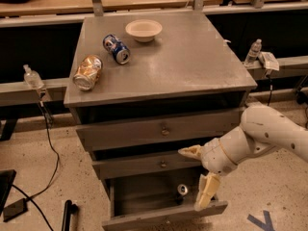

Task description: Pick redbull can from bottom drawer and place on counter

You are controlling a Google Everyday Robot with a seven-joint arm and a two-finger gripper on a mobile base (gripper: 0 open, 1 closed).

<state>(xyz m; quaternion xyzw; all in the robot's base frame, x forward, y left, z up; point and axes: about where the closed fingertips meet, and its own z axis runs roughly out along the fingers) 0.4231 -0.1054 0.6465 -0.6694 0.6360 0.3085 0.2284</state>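
Observation:
The redbull can stands upright in the open bottom drawer; only its silver top and a little of its body show. My gripper hangs over the right part of the drawer. It is open: one cream finger points left in front of the middle drawer, the other points down just right of the can. It holds nothing. The grey counter is the cabinet top above.
On the counter lie a blue can and an orange-brown can, with a white bowl behind them. Two shut drawer fronts with knobs sit above the open drawer. Water bottles stand on side rails. Cables cross the floor at left.

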